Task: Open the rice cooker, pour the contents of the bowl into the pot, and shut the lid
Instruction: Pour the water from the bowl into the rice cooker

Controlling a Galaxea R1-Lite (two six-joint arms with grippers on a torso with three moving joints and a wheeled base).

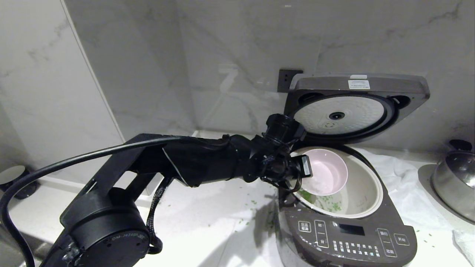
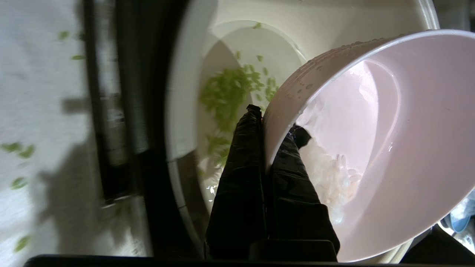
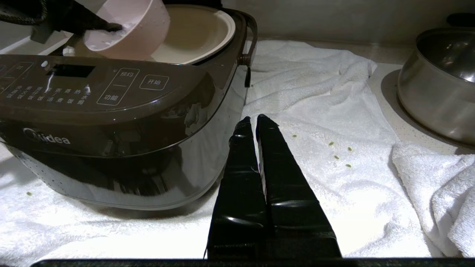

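The dark rice cooker [image 1: 345,237] stands open, its lid [image 1: 356,105] raised against the wall with the silvery plate facing me. My left gripper [image 2: 274,124] is shut on the rim of the pale pink bowl [image 1: 326,172], one finger inside and one outside. I hold the bowl tipped on its side over the cream pot [image 1: 365,193]. White grains cling low inside the bowl [image 2: 371,148]. Green bits lie on the floor of the pot [image 2: 226,89]. My right gripper [image 3: 254,119] hangs still, shut and empty above the towel beside the cooker [image 3: 111,129].
A white towel [image 3: 334,111] lies crumpled under and to the right of the cooker. A shiny steel pan [image 1: 454,181] sits at the far right. Green bits are scattered on the counter [image 1: 222,215] left of the cooker. A small black cup [image 1: 15,180] stands at the far left.
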